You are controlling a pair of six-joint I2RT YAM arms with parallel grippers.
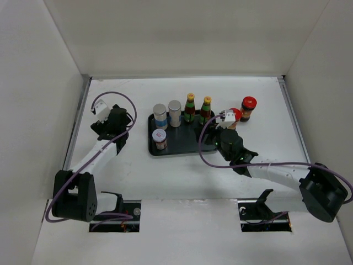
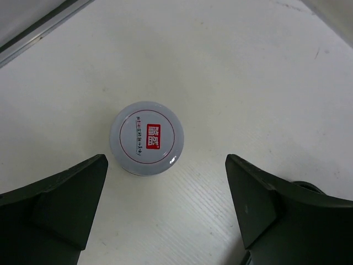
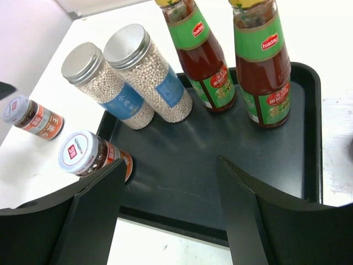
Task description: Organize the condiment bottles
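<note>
On the black tray [image 1: 187, 148] stand two silver-lidded shakers [image 1: 160, 115] [image 1: 175, 112], two yellow-capped dark bottles [image 1: 190, 107] [image 1: 206, 109] and a white-lidded jar [image 1: 160, 138]. Two red-lidded jars [image 1: 249, 107] [image 1: 236, 114] stand right of the tray. My left gripper [image 2: 165, 185] is open above the table; a second white-lidded jar [image 2: 147, 138] stands upright just ahead of its fingers, untouched. My right gripper [image 3: 171, 182] is open and empty over the tray's near edge [image 3: 182, 223]. The right wrist view shows the shakers [image 3: 138, 69], bottles [image 3: 204, 61] and both white-lidded jars [image 3: 91, 154] [image 3: 30, 116].
White walls enclose the table on the left, back and right. A metal strip [image 1: 80, 118] runs along the left wall. The left arm [image 1: 96, 152] lies left of the tray, the right arm [image 1: 276, 171] to its right front.
</note>
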